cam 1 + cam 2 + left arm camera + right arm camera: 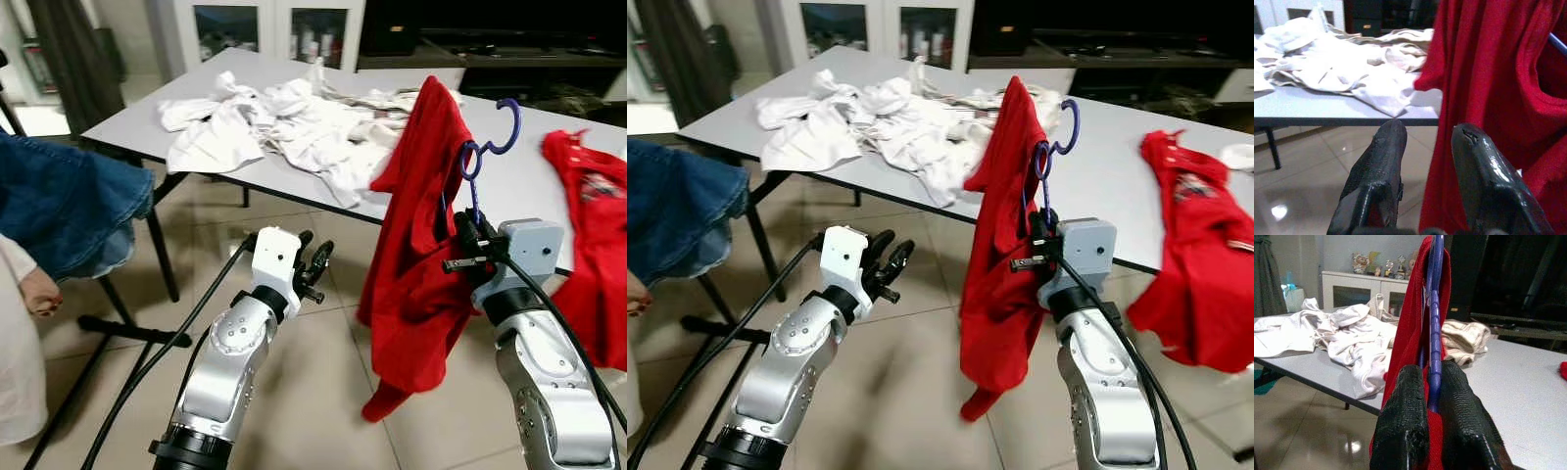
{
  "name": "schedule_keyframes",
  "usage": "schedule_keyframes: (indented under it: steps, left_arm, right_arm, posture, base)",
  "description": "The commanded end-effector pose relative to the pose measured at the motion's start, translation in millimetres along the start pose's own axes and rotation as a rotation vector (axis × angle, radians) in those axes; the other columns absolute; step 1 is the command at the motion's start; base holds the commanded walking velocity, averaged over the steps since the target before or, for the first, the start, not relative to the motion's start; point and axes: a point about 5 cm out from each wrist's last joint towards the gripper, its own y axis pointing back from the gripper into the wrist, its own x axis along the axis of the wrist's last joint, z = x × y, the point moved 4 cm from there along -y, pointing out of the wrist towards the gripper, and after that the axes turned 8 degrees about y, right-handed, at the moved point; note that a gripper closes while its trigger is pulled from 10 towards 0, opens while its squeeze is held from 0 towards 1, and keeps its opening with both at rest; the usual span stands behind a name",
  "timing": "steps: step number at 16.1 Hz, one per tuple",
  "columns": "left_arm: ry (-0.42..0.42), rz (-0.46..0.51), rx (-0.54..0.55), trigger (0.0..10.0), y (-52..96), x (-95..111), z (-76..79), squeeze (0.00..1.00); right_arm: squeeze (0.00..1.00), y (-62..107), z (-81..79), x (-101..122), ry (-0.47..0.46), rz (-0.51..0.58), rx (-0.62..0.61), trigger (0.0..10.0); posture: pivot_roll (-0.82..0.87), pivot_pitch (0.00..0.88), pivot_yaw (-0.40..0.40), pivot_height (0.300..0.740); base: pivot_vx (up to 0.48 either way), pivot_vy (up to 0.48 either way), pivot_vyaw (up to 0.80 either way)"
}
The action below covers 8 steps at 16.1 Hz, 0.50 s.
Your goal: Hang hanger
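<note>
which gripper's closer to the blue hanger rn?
Right. The right gripper has its jaws shut on the blue hanger, which carries the red shirt. The left gripper is open, off to the shirt's left, touching nothing.

red shirt (416, 245) on a blue hanger (487, 147); white clothes (284, 122) on a pale grey table (127, 122); blue denim (59, 201).
</note>
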Motion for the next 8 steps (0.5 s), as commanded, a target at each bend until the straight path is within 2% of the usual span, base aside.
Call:
schedule_keyframes:
  steps: [1,3,5,7,8]
  left_arm:
    - [0.01,-0.005,-0.016,10.0,-1.6,1,2.5,0.0]
    - [-0.017,-0.025,-0.034,10.0,0.7,-1,-0.1,0.0]
    - [-0.068,-0.025,-0.087,10.0,3.3,4,-2.5,0.0]
    - [-0.065,-0.008,-0.157,10.0,2.4,9,5.2,0.0]
    - [-0.06,0.008,-0.197,10.0,2.0,12,13.8,0.0]
  right_arm:
    - [0.0,-1.5,6.0,3,0.016,0.016,-0.012,10.0]
    - [0.0,-3.6,5.1,7,0.075,0.041,0.023,10.0]
    - [0.0,-14.2,16.2,23,0.138,0.107,0.012,10.0]
    - [0.0,-26.6,31.3,39,0.152,0.154,-0.031,10.0]
    - [0.0,-30.0,33.6,45,0.158,0.173,-0.035,10.0]
  posture:
    - [-0.07,0.0,-0.043,0.74]
    - [-0.06,0.0,-0.047,0.74]
    - [-0.06,0.0,-0.046,0.74]
    - [-0.06,0.0,-0.042,0.74]
    - [-0.06,0.0,-0.042,0.74]
  base:
    - [0.0,0.0,0.0]
    - [0.0,0.0,0.0]
    - [0.0,0.0,0.0]
    - [0.0,0.0,0.0]
    - [0.0,0.0,0.0]
